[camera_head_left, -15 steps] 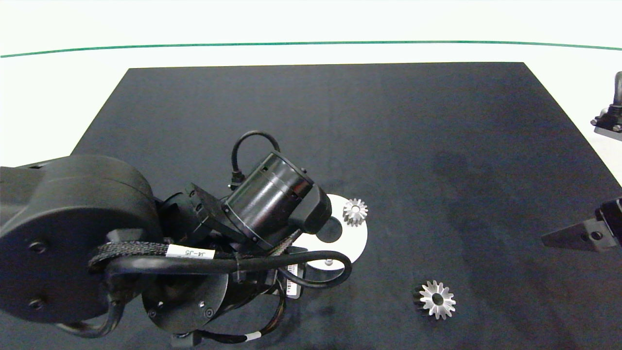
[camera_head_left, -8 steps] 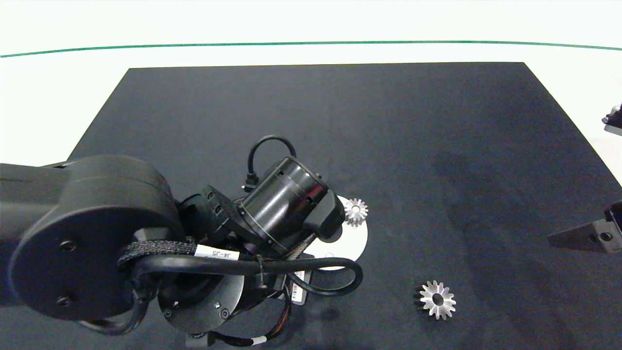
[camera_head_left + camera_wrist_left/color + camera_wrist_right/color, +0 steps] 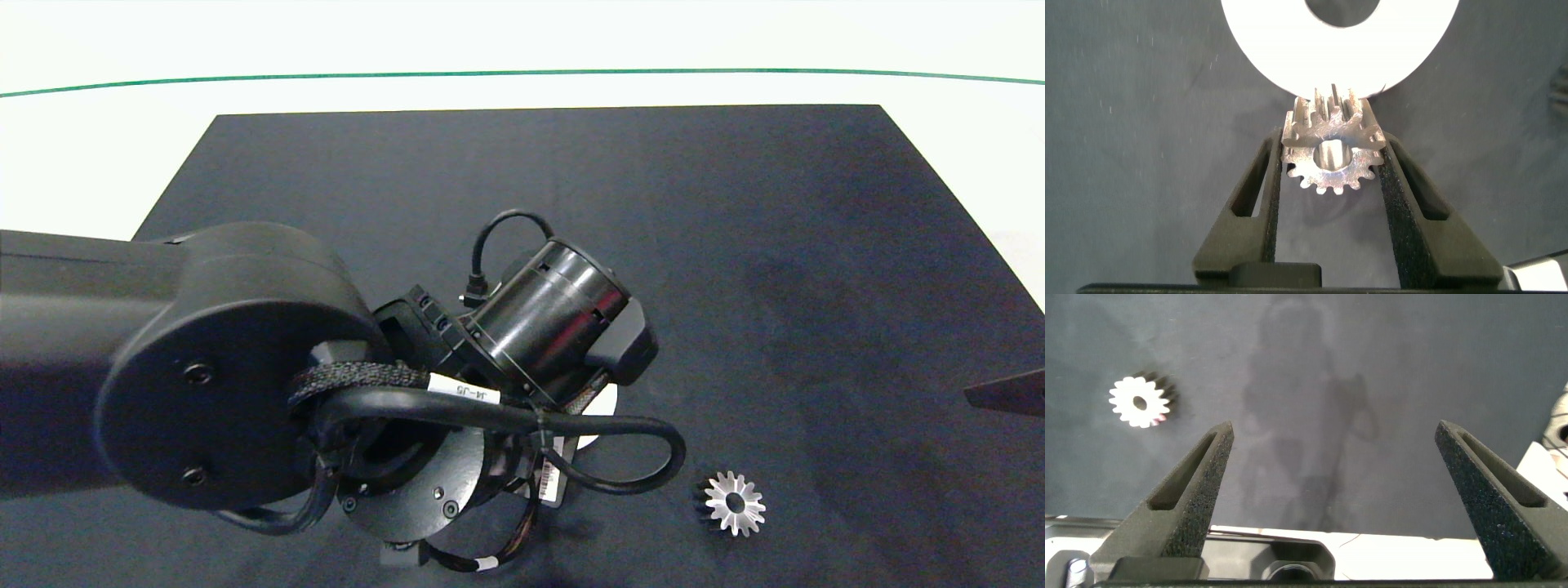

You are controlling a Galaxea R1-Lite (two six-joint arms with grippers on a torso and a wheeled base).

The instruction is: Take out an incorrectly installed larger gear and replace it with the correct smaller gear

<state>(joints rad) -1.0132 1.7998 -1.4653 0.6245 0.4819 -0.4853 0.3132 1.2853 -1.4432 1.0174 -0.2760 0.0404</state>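
Note:
My left gripper (image 3: 1330, 140) is shut on the smaller gear (image 3: 1327, 131), a dull-grey gear with short blunt teeth, held at the edge of the white disc (image 3: 1290, 49). In the head view the left arm (image 3: 555, 327) covers most of the white disc (image 3: 602, 404) and hides the gripper and its gear. The larger gear (image 3: 735, 504), shiny with long pointed teeth, lies flat on the black mat to the right of the disc, and the right wrist view shows the larger gear (image 3: 1140, 401) too. My right gripper (image 3: 1331, 457) is open and empty, far right of the mat.
A black mat (image 3: 735, 245) covers the white table. Only one finger of the right gripper (image 3: 1004, 394) reaches in at the head view's right edge. The disc has a dark round centre hole (image 3: 1343, 8).
The left arm has swung right and forward over the disc, now hiding the small gear that stood on the disc's far edge. The right gripper has drawn back towards the right edge.

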